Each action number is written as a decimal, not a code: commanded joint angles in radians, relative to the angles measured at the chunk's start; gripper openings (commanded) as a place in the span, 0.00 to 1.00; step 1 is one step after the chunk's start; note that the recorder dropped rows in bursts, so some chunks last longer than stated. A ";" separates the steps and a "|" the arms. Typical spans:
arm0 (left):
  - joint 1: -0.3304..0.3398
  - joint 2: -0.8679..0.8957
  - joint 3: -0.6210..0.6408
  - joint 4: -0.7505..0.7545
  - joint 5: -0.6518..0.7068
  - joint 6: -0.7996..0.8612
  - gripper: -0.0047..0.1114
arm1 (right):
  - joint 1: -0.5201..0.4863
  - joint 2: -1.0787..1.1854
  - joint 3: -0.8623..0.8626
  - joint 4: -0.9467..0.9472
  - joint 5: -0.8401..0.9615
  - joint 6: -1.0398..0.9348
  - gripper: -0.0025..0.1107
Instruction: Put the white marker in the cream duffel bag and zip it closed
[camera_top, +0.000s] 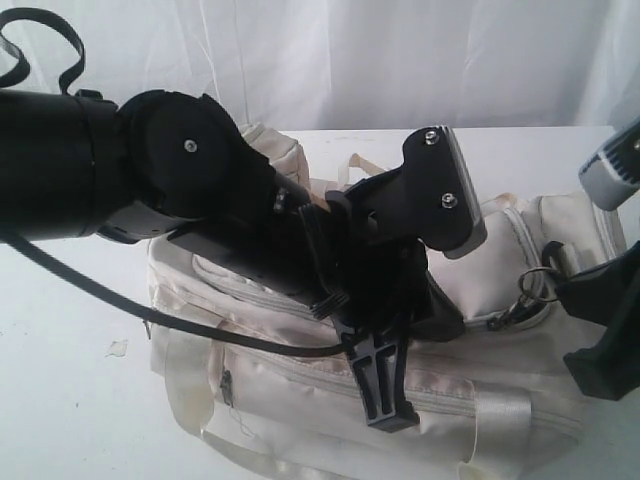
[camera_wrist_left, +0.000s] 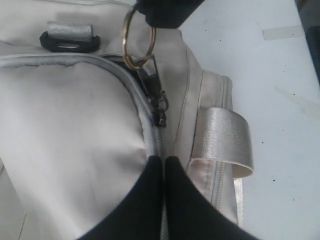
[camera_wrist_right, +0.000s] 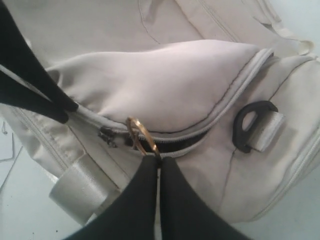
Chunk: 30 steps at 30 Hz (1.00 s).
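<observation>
The cream duffel bag (camera_top: 300, 380) lies on its side on the white table and fills both wrist views (camera_wrist_left: 75, 150) (camera_wrist_right: 165, 80). My left gripper (camera_top: 392, 415) (camera_wrist_left: 164, 160) is shut, pinching the bag's fabric on the zipper line at the flap edge; its fingers (camera_wrist_right: 55, 102) also show in the right wrist view. My right gripper (camera_top: 560, 288) (camera_wrist_right: 159, 161) is shut on the brass ring (camera_wrist_right: 141, 134) (camera_wrist_left: 138, 42) that hangs from the zipper pull (camera_wrist_left: 159, 107). A short dark gap (camera_wrist_right: 192, 141) stays open in the zipper beside the ring. The white marker is out of view.
A black strap ring with grey webbing (camera_wrist_right: 252, 125) (camera_wrist_left: 70, 37) sits on the bag's end. A shiny webbing handle loop (camera_wrist_left: 225, 137) (camera_wrist_right: 80, 187) stands by the zipper end. A white curtain (camera_top: 400, 50) backs the table. The left arm (camera_top: 150, 170) crosses over the bag.
</observation>
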 joint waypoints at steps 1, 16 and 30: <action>-0.006 -0.006 -0.005 0.008 0.041 -0.006 0.04 | 0.000 -0.007 -0.001 -0.023 0.044 -0.005 0.02; -0.004 -0.055 -0.005 0.256 0.146 -0.165 0.04 | 0.000 -0.007 -0.001 -0.154 0.051 0.033 0.02; -0.006 -0.057 -0.005 0.255 0.131 -0.206 0.23 | 0.000 -0.007 -0.001 -0.201 -0.001 0.079 0.02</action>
